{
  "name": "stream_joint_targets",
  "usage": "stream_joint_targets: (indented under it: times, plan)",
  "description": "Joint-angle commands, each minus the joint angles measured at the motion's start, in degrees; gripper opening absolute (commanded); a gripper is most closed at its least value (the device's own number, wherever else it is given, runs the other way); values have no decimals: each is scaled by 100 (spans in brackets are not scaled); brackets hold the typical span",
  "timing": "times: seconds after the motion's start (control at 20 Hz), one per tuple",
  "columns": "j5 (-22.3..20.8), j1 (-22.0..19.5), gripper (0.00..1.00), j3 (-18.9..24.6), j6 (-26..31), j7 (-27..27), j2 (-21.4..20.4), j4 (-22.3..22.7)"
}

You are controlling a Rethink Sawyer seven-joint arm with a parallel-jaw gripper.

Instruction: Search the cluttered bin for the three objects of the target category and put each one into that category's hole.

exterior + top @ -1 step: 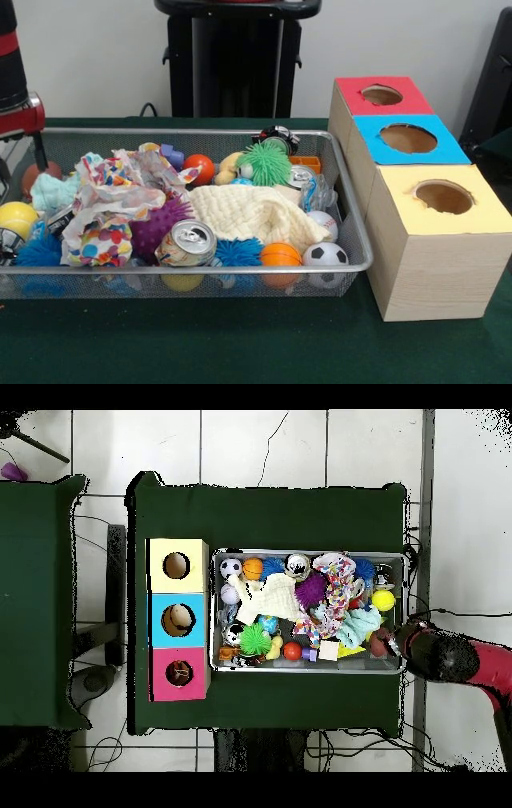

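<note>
A wire mesh bin (352, 264) (310, 553) is packed with clutter. Near its front lie a drink can (186, 242), a soccer ball (326, 254), an orange ball (280, 254) and a purple spiky ball (156, 228). A cream cloth (256, 212) and a patterned cloth (112, 200) cover other items. Beside the bin stand three boxes with round holes: red (352, 86), blue (368, 132), yellow (480, 212). My gripper (36, 156) (388, 642) hangs at the bin end farthest from the boxes, over its corner; nothing shows held in it.
A green spiky ball (264, 164), a second can (300, 176), a yellow ball (16, 214) and a red ball (200, 168) also lie in the bin. From overhead, a pale round thing shows inside the blue box's hole (178, 619). Green cloth covers the table (240, 344).
</note>
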Motion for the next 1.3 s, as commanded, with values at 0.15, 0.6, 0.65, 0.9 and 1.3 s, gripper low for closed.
stream_joint_targets:
  times: [0.15,0.6,0.65,0.9,1.3]
  plan:
    - [-390,-193,100,-394,-23,-764,112,527]
    - [-436,-264,100,-421,-137,-684,269,512]
    - [-456,-268,100,-425,-166,-683,337,481]
    - [-528,-299,100,-409,-266,-831,814,185]
    - [-622,-195,100,-286,-368,-1118,1260,-261]
